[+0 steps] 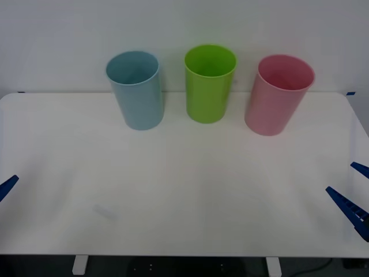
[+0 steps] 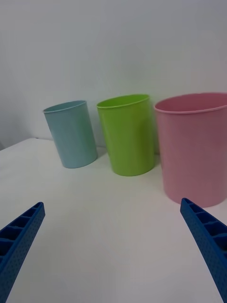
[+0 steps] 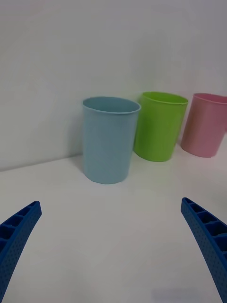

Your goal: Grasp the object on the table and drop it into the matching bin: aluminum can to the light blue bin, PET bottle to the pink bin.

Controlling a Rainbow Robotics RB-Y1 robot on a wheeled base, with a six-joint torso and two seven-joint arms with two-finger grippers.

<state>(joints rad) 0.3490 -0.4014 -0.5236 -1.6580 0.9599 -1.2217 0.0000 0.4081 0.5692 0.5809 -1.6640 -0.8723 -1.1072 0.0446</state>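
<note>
Waiting at the near corners of the table [image 1: 184,173], both grippers have their blue fingers spread wide and hold nothing. The left gripper [image 3: 110,203] sits on the blue bin's [image 1: 136,89] side, facing that bin almost head-on; the right gripper [image 2: 112,202] is well across from the blue bin, nearest the pink bin [image 1: 278,95]. A green bin [image 1: 209,83] stands between the two.

Where the can lies I cannot tell, so neither its direction from the jaws nor its long axis can be read. The bare tabletop in front of the blue bin carries only a faint pale smudge [image 1: 105,210] towards the left gripper, too dim to name. The bins' floors are hidden behind their walls, so the can may, as a guess, already be inside one. If it does turn up near the blue bin, the left arm looks the closer.
</note>
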